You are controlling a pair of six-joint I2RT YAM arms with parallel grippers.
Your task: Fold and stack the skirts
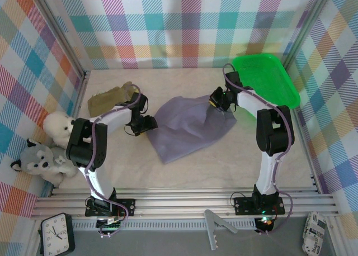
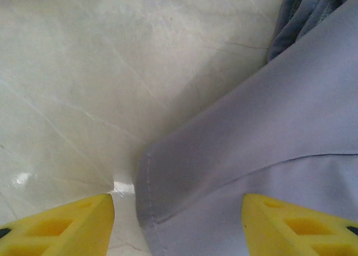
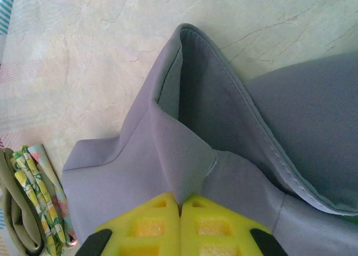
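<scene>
Evidently the right fingers were clenched on a raised pleat of the lavender skirt, spread on the bench; the left fingers stood apart astride its hem corner, probably so 2 ends could lift together

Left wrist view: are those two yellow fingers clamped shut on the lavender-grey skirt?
No, the left gripper is open, its yellow fingers well apart, with the hem corner of the lavender-grey skirt lying between them.
</scene>
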